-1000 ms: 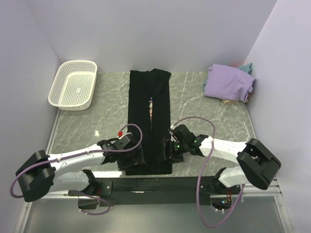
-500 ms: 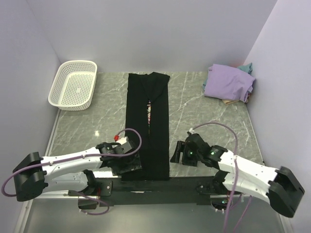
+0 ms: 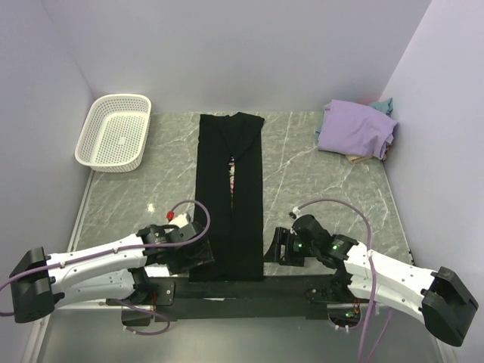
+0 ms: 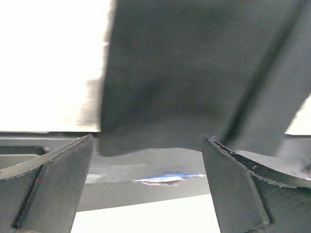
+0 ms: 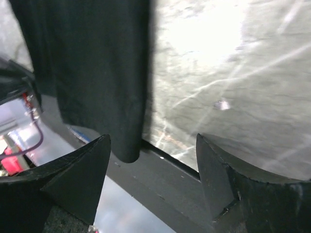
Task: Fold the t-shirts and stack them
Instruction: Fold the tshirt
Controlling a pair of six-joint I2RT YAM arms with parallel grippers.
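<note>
The black t-shirt (image 3: 231, 204) lies folded into a long narrow strip down the middle of the table, its near hem hanging over the front edge. My left gripper (image 3: 195, 259) sits open just left of that hem; in the left wrist view the dark cloth (image 4: 194, 73) fills the space ahead of my open gripper (image 4: 148, 165), with nothing between the fingers. My right gripper (image 3: 272, 248) stands open just right of the hem's corner (image 5: 124, 145), and its jaws (image 5: 153, 165) are empty. The lavender t-shirt (image 3: 354, 130) lies bunched at the back right, on top of a teal one (image 3: 385, 104).
A white perforated basket (image 3: 113, 132) stands at the back left corner. The grey marble table (image 3: 318, 189) ends in a dark front rail (image 3: 227, 291) between the arm bases. Walls close in on the left, back and right.
Both grippers have come off the black shirt's near corners and drawn back toward the front edge, the right one swinging out to the right. The strip now lies slightly closer to the front.
</note>
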